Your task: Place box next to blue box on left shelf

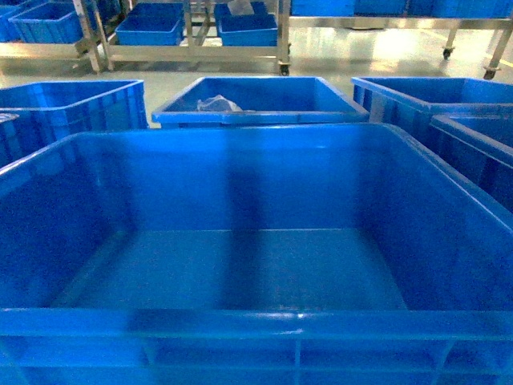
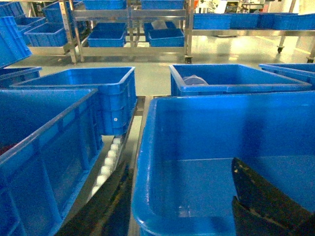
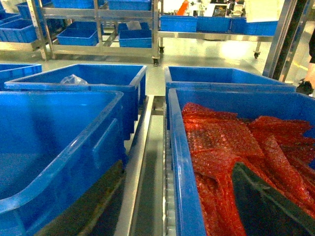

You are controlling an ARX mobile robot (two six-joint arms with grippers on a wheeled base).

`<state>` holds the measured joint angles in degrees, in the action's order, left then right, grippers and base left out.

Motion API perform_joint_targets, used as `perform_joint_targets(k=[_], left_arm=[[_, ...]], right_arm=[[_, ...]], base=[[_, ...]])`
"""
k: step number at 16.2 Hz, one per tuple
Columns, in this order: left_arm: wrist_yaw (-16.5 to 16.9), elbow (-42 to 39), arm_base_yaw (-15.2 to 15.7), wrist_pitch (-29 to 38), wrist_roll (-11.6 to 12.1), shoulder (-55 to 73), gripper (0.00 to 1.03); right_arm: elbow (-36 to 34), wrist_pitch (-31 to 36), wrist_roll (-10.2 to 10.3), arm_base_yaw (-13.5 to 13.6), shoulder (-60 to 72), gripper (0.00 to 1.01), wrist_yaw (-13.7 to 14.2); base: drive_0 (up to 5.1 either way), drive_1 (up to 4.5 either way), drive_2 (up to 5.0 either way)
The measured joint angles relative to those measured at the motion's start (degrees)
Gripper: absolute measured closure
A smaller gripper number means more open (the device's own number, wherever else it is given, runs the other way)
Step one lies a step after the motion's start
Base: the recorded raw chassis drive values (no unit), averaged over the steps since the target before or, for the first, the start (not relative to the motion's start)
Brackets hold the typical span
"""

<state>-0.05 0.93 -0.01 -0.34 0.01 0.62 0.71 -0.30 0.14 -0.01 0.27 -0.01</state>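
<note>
Box: the box (image 1: 256, 265) fills the lower centre of my head view, empty, other blue crates beside and beyond it.
My left pincer (image 2: 172, 206): one dark finger inside, one outside its left wall; grip unclear.
My right pincer (image 3: 172, 206): fingers straddle a gap; cannot tell.
Progress: I judge shelf placement undone.

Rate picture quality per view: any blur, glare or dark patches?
Head view: soft and hazy, a dark vertical shadow band down the near crate, small glint on its front rim. Left wrist view: sharper, floor glare beyond. Right wrist view: clearest, bright overexposed background; red bubble wrap crisp; dark blurred gripper parts at bottom corners.
</note>
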Motion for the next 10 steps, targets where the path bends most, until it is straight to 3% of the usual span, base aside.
perform_joint_targets(k=[3, 10], left_arm=[[0.0, 0.0, 0.0, 0.0, 0.0, 0.0, 0.07], [0.0, 0.0, 0.0, 0.0, 0.0, 0.0, 0.05]], right_arm=[[0.0, 0.0, 0.0, 0.0, 0.0, 0.02, 0.0], [0.0, 0.0, 0.0, 0.0, 0.0, 0.03, 0.0]], base=[[0.0, 0.00, 0.0], [0.0, 0.00, 0.0]])
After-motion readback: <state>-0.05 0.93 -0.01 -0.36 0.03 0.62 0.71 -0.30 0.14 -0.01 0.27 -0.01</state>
